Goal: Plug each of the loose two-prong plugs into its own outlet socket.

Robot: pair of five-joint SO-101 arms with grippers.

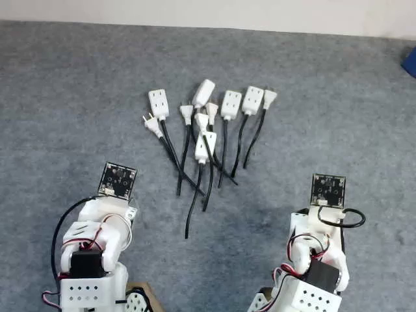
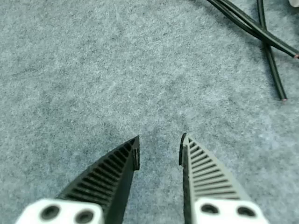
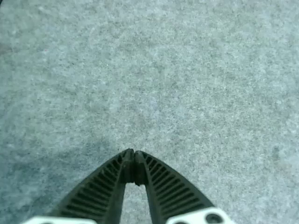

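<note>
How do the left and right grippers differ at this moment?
The left gripper is open, with a gap between its tips; the right gripper is shut, tips touching. Black cords lie on the carpet ahead of the left gripper; the right gripper faces plain carpet. Both hold nothing.

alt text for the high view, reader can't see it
White two-prong plugs and outlet sockets on short black cords lie bunched together on a grey carpet. Two white robot arms sit at the near edge, the left arm and the right arm, both back from the bunch.
</note>
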